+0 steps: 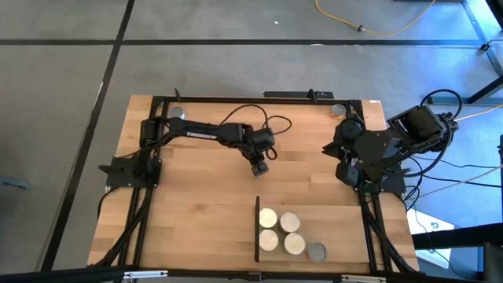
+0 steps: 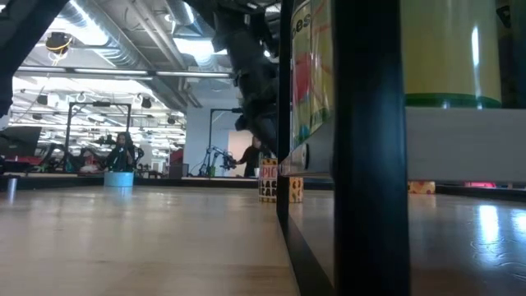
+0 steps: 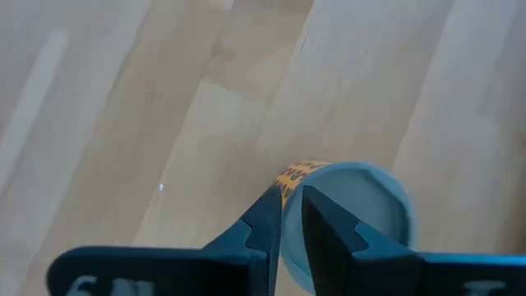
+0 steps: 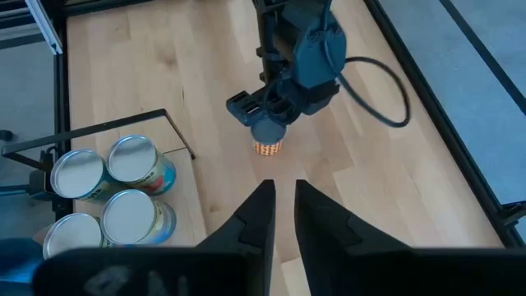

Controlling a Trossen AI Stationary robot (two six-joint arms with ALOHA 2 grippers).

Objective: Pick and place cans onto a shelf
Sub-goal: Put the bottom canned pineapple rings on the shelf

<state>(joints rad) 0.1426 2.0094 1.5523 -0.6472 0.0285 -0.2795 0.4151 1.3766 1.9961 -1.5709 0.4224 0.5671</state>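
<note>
Spanning the frame, light butcher-block tabletop (image 1: pixel 196 204) in a black frame sits on grey concrete floor (image 1: pixel 63 71) with dark seams; yellow cable (image 1: pixel 377 27) lies beyond the far edge. Low view shows a workshop with ceiling ducts and a seated person (image 2: pixel 122 150). Shelf (image 1: pixel 302 212) lies at the near edge, right of centre, black upright edge facing left; four pale-topped cans (image 1: pixel 280 231) on it, a grey-topped can (image 1: pixel 316 251) beside them. White "TROSSEN" lettering on left arm (image 1: pixel 200 132). Left end effector (image 1: pixel 260 166) at mid-tabletop, fingers narrowly apart over an orange-patterned can (image 4: pixel 268 141); hold unclear. Can writing unreadable. Right end effector (image 4: pixel 278 215) near the right edge, slightly parted, empty.
</note>
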